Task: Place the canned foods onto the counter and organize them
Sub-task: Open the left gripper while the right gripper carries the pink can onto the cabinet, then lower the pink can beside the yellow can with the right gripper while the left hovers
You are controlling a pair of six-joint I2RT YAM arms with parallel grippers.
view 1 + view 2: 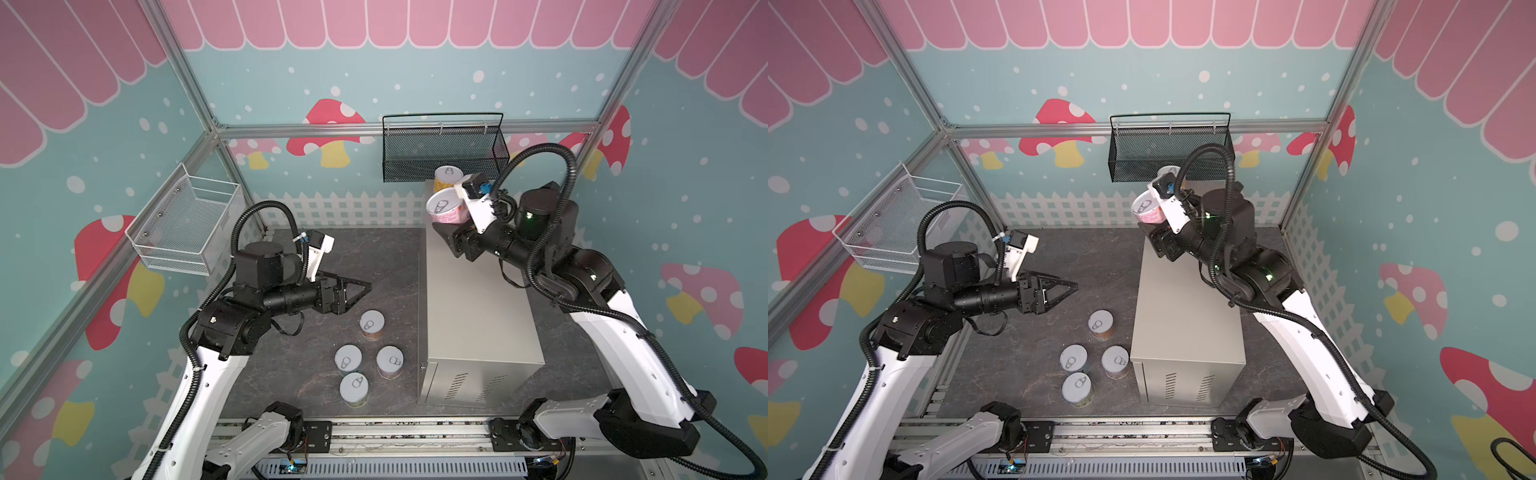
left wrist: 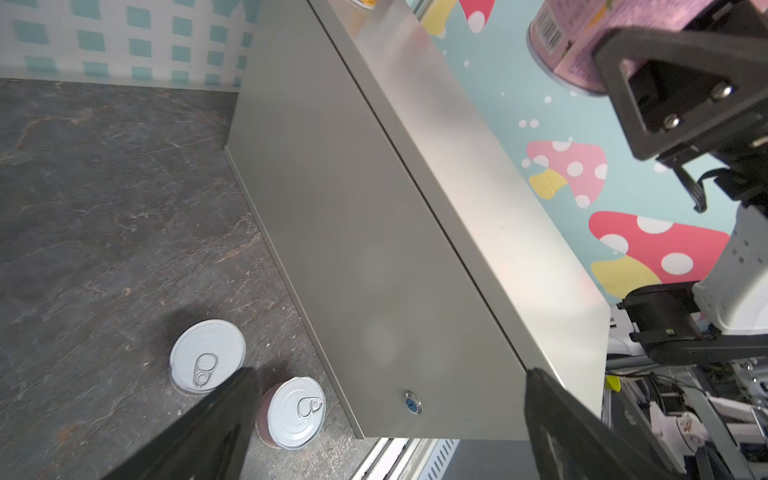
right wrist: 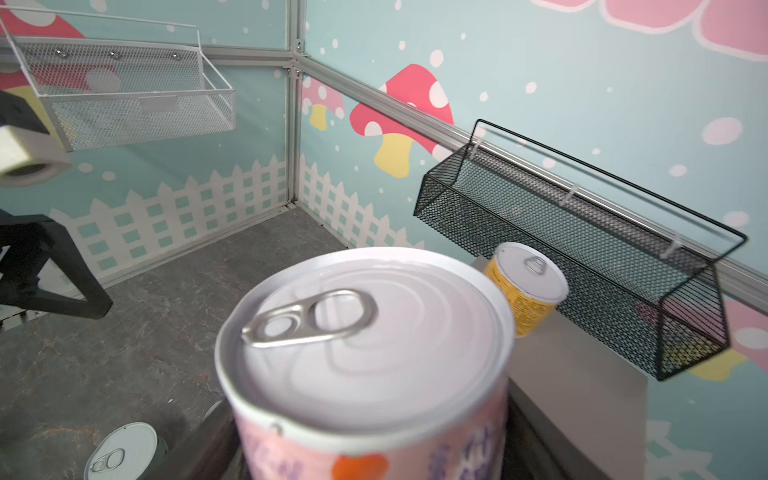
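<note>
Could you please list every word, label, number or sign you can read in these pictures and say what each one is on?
Nothing here can be read with certainty.
Pink can: purple characters on its label, too blurred to read.
Barcode on the same can, left wrist view: digits too small to read.
Yellow can: dark print on its label, too small to read.
Four other cans: plain lids, no print visible.
</note>
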